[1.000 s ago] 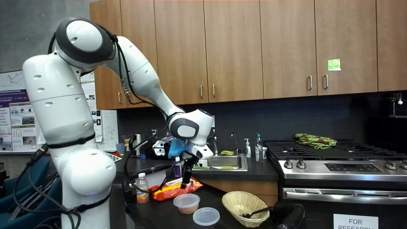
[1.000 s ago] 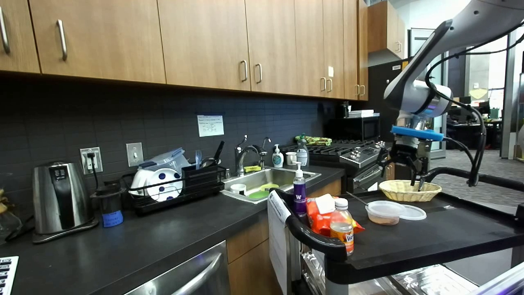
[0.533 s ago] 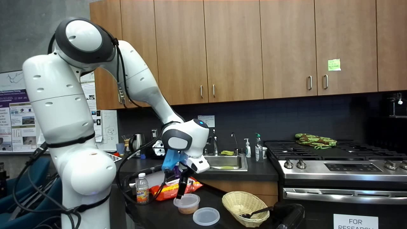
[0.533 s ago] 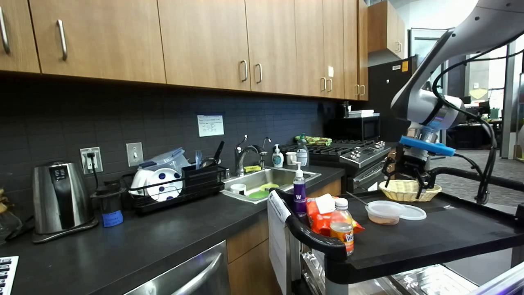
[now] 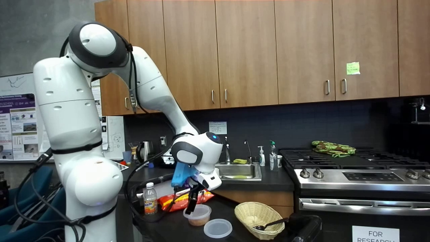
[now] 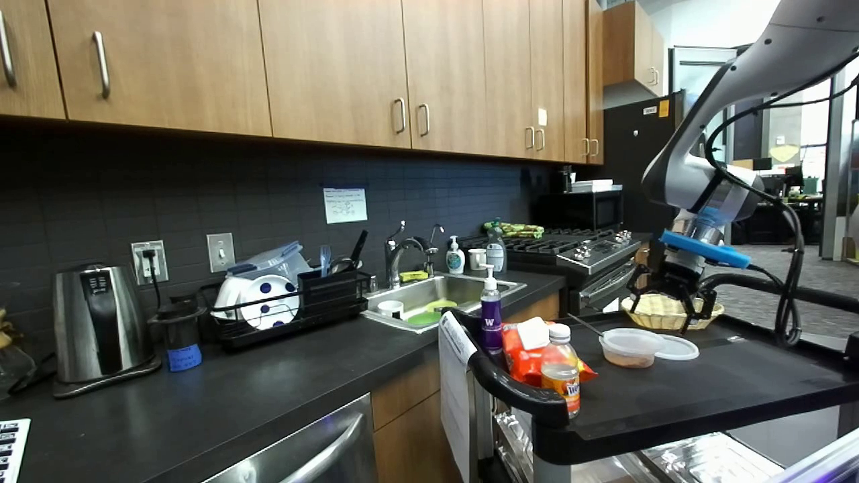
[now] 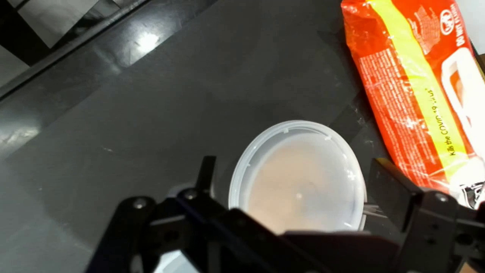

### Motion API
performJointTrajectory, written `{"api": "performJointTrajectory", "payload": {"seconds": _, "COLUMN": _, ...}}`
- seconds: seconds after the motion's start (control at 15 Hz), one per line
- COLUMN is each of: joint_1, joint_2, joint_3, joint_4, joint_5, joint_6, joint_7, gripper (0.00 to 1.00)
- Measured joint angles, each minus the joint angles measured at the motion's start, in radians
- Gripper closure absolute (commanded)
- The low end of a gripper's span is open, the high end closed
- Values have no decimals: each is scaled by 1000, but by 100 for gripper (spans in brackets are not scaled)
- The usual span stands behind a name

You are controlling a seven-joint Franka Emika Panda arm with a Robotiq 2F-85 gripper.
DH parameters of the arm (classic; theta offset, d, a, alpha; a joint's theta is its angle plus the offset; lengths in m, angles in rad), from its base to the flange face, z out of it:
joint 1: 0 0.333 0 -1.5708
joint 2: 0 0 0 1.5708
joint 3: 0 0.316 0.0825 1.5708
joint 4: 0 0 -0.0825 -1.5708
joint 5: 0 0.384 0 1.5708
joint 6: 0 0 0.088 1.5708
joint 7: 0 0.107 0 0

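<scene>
My empty gripper (image 7: 294, 168) is spread wide. Only the wrist view shows its fingers (image 7: 389, 189) on either side of the translucent tub (image 7: 299, 185).

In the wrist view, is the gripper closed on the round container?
No, the gripper stands open, with black tabletop showing between one finger and the round container.

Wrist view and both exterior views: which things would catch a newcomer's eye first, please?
Probably the large white robot arm, towering at the left of an exterior view. Next, the bright red-and-yellow packet at upper right in the wrist view, then the round translucent tub near the middle, framed by the open hand.
</scene>
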Motion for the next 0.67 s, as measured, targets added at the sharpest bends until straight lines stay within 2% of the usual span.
{"api": "performJointTrajectory", "payload": {"seconds": 0.67, "joint_1": 3, "joint_2": 93, "joint_3": 2, "joint_4": 1, "joint_5": 16, "joint_6": 66, "joint_7": -54, "gripper": 0}}
